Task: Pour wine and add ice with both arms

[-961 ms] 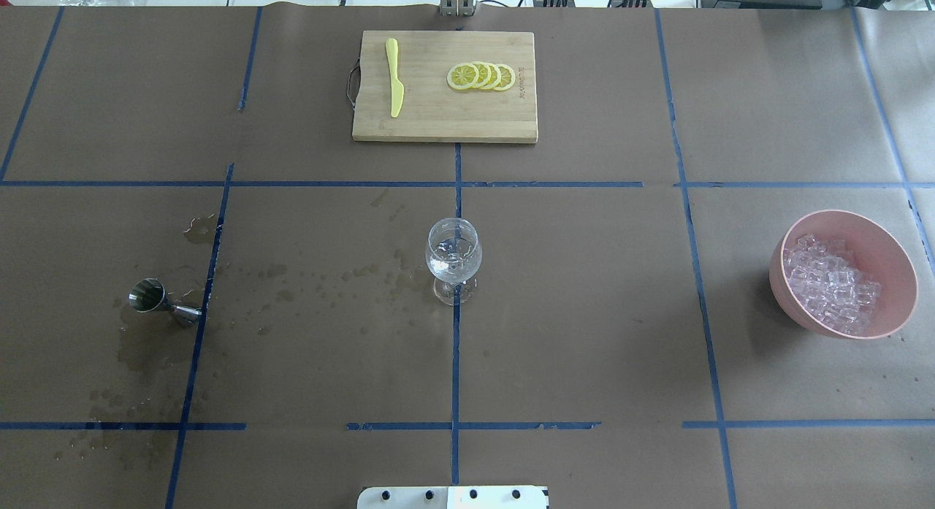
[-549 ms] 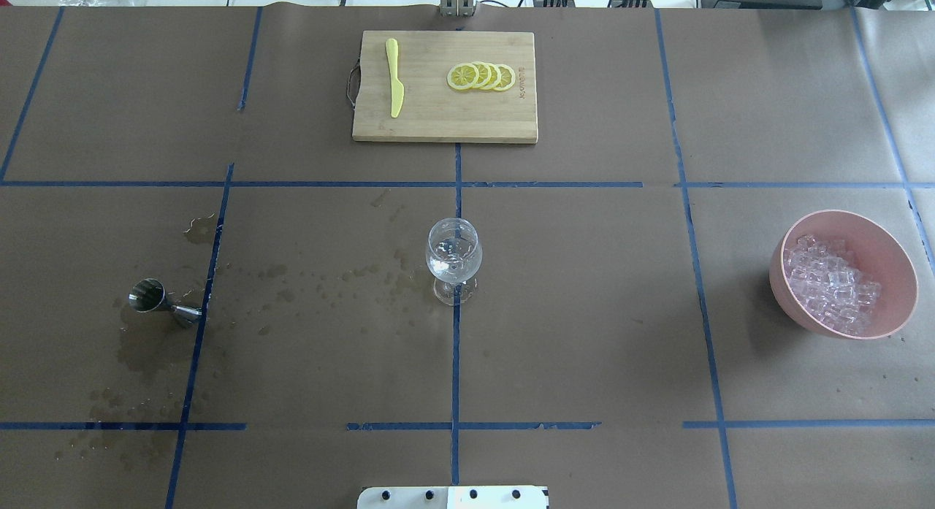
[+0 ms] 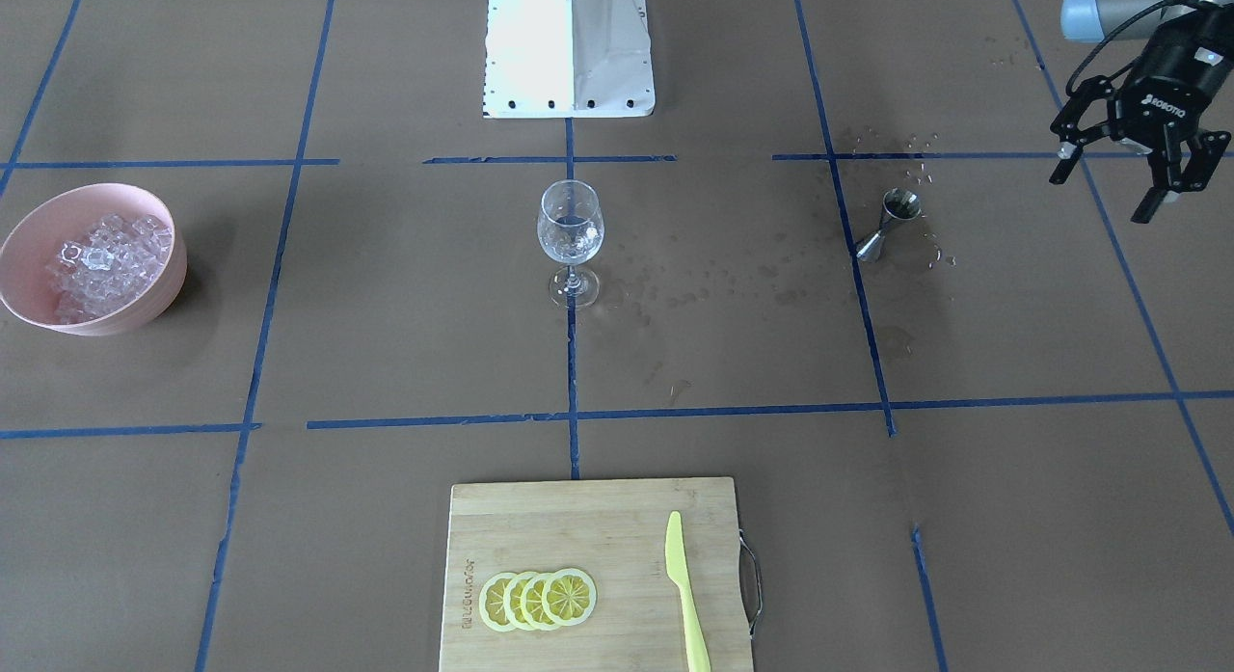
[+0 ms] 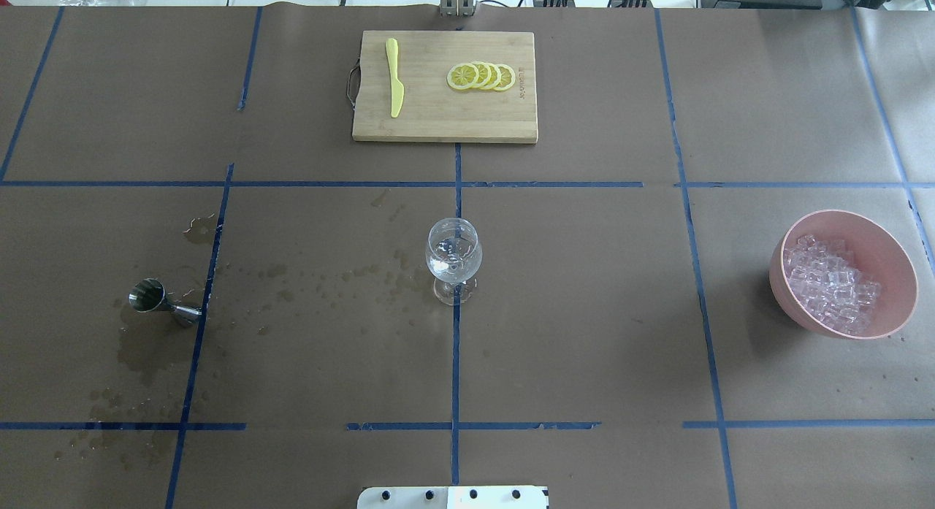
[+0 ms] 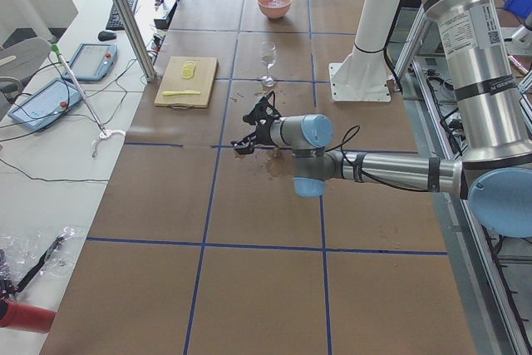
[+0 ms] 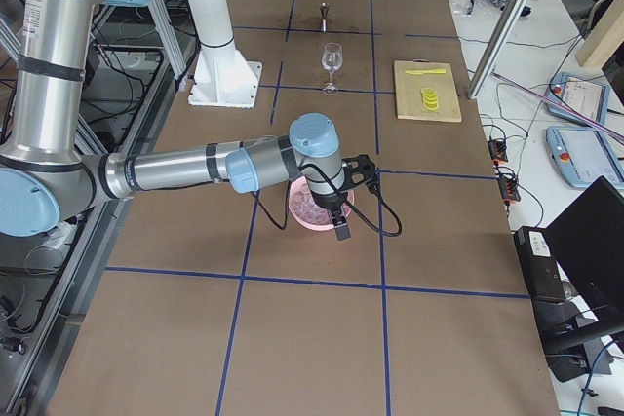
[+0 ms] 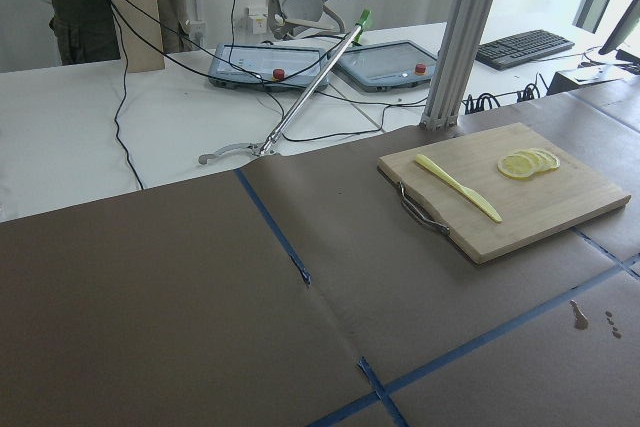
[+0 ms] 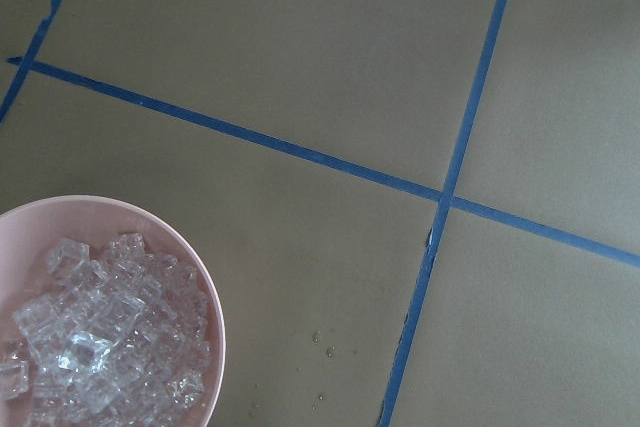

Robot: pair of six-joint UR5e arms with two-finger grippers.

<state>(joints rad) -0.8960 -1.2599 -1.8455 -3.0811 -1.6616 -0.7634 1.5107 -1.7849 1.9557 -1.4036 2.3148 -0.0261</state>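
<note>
The front camera, unlike overhead, shows my left claw (image 3: 1100, 198) spread open, empty. The side view shows my right claw (image 6: 340, 226) by the pink bowl (image 4: 897, 275); grip unclear. Clear, glinting ice (image 4: 833, 286) is heaped in the bowl.

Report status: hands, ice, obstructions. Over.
Left hand open, empty, clear of jigger. Right hand near bowl, state unclear. Ice in bowl. Nothing blocking glass.
</note>
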